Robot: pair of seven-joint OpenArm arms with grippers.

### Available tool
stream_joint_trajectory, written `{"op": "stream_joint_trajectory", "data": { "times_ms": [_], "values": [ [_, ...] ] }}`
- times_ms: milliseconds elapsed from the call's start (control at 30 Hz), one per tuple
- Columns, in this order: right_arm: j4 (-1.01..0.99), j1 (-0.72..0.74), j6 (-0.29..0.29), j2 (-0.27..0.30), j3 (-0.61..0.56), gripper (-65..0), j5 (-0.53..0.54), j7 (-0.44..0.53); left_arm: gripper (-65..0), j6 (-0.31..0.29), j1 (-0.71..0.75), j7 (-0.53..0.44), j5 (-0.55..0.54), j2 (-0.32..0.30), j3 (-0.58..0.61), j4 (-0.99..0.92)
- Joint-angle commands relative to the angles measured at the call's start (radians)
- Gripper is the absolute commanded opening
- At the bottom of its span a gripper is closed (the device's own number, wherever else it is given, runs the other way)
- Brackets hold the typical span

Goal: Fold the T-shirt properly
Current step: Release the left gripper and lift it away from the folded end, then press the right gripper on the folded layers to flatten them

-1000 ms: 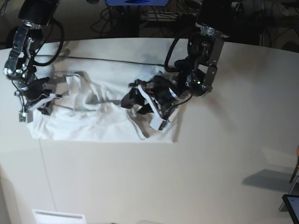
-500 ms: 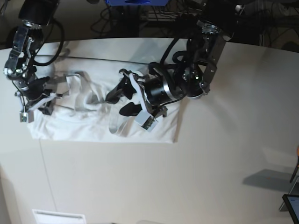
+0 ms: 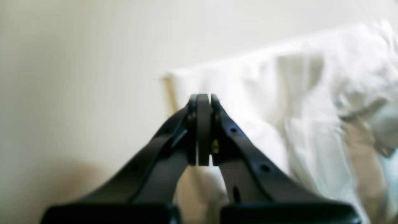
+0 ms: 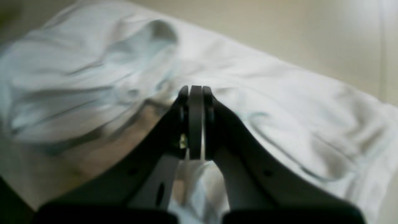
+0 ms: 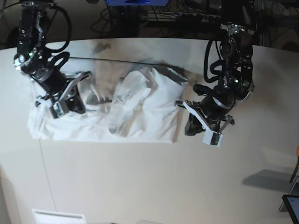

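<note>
Base view: rumpled T-shirt covers table.

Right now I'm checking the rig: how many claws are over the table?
2. The right claw sits over the T-shirt's one end; the left claw is beside its other edge. Both look shut.

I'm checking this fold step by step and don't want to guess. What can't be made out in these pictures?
- Base view: the T-shirt middle is smeared; its folds cannot be read.
- Left wrist view: what lies right behind the left gripper; its shut jaws hide it.
- Right wrist view: the same for the right gripper.
- Both wrist views: blur hides hems.
</note>
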Motion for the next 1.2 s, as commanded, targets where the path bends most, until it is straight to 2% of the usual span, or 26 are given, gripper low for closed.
{"op": "stream_joint_trajectory", "data": {
  "times_ms": [0, 133, 267, 400, 533, 633, 700, 833, 967, 1167],
  "values": [
    [0.023, 0.000, -0.005, 0.006, -0.038, -63.8, -0.030, 0.020, -65.0, -0.007, -0.020, -0.023, -0.003, -0.009, -0.018, 0.007],
    [0.024, -0.029, -0.005, -0.021, -0.150, -63.8, -0.184, 0.059, -65.0, -0.010, -0.058, -0.023, 0.003, -0.038, -0.015, -0.045],
    [0.021, -0.034, -0.005, -0.062, -0.221, -63.8, -0.328, 0.092, -65.0, -0.102, -0.075, -0.026, 0.011, -0.039, -0.028, -0.115],
    [0.023, -0.036, -0.005, -0.090, -0.276, -63.5, -0.382, 0.069, -65.0, -0.108, -0.057, -0.026, 0.020, -0.055, -0.036, -0.157],
    [0.020, -0.026, -0.005, -0.103, -0.318, -63.3, -0.440, 0.072, -65.0, -0.111, 0.048, -0.029, 0.135, -0.076, -0.128, -0.134],
    [0.015, 0.035, -0.005, -0.151, -0.275, -60.2, -0.442, 0.056, -65.0, -0.114, 0.144, -0.032, 0.227, -0.073, -0.222, -0.083],
    [0.015, 0.089, 0.002, -0.177, -0.238, -52.4, -0.440, 0.000, -65.0, -0.114, 0.217, -0.063, 0.275, -0.072, -0.268, -0.045],
    [0.012, 0.207, 0.004, -0.192, -0.232, -35.3, -0.437, -0.132, -65.0, -0.114, 0.333, -0.150, 0.318, -0.067, -0.334, -0.014],
    [-0.032, 0.293, 0.004, -0.192, -0.222, -25.2, -0.323, -0.204, -65.0, -0.114, 0.382, -0.159, 0.316, -0.041, -0.380, -0.014],
    [-0.074, 0.307, -0.005, -0.192, -0.222, -23.6, -0.150, -0.227, -65.0, -0.114, 0.410, -0.161, 0.310, -0.026, -0.452, -0.011]
  ]
}}
